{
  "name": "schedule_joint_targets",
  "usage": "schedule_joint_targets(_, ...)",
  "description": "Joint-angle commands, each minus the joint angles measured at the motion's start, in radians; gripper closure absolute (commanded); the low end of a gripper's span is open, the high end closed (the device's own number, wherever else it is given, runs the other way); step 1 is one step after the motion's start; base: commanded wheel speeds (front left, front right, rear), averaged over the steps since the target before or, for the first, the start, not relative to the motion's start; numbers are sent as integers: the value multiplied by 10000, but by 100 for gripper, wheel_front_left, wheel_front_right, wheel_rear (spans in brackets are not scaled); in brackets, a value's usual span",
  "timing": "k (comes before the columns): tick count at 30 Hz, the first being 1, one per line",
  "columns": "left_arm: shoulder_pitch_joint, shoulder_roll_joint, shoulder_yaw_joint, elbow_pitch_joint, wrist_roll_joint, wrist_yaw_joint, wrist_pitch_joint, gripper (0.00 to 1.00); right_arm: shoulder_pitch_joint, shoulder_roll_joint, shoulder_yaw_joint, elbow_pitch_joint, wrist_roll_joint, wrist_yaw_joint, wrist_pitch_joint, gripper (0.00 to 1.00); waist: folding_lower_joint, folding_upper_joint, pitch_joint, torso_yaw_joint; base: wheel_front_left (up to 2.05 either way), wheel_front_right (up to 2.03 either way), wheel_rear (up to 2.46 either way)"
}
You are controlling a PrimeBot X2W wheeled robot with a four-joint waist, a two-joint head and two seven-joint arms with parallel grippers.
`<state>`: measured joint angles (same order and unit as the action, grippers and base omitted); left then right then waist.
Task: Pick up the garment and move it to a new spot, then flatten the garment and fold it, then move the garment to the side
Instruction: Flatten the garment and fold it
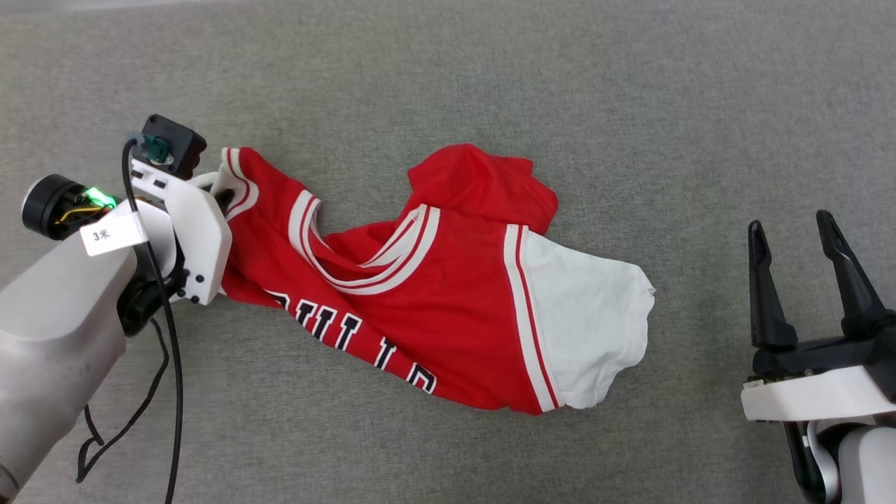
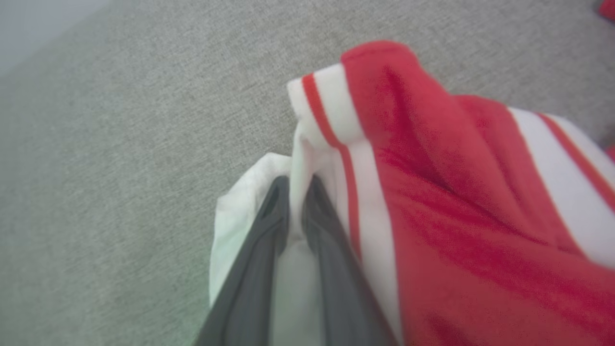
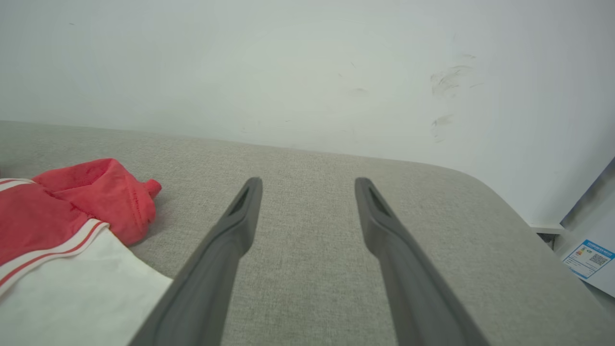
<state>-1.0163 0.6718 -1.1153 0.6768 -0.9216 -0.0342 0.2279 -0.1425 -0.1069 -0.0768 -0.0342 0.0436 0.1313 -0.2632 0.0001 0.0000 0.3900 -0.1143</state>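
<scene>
Grey cloth surface [image 1: 490, 70] is stretching under everything; pale wall [image 3: 288, 62] is rising behind it. Red shirt [image 1: 448, 280] is lying crumpled near the surface's middle, black letters running along its lower edge, one white sleeve spreading toward the robot's right. Left gripper [image 2: 296, 190] is sitting at the shirt's left end, fingers [image 2: 259, 250] drawn almost together, pinching white cloth beside the striped trim. Right gripper [image 1: 794, 231] is hovering well apart from the shirt, jaws spread wide, holding nothing. Small printed sheet [image 3: 588, 259] is lying beyond the surface's corner.
</scene>
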Motion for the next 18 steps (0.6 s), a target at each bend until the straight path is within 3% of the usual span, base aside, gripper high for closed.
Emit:
schedule_joint_targets(1, 109, 1, -80, 192, 91, 27, -107, 0, 91, 5, -21, -28, -49, -11, -22, 0, -1, 0, -195, 133, 0, 0, 0)
schedule_joint_targets(5, 130, -51, 180, 203, 136, 125, -1097, 0, 250, -67, -84, -38, -18, -11, -22, 0, -1, 0, -661, 373, 0, 0, 0)
schedule_joint_targets(8, 443, 68, 443, -102, 112, 468, -2003, 0, 423, -128, -122, 30, 57, -11, -22, 0, -1, 0, -1050, 574, 0, 0, 0)
schedule_joint_targets(14, 1565, 493, 1019, -1294, 16, 1649, -3866, 0, 731, -286, -170, 133, 73, -11, -22, 0, -1, 0, -1828, 974, 0, 0, 0)
schedule_joint_targets(18, 2580, 839, 1472, -2396, -53, 2750, -4665, 0, 813, -574, -99, 295, 114, -11, -22, 0, -1, 0, -2248, 1158, 0, 0, 0)
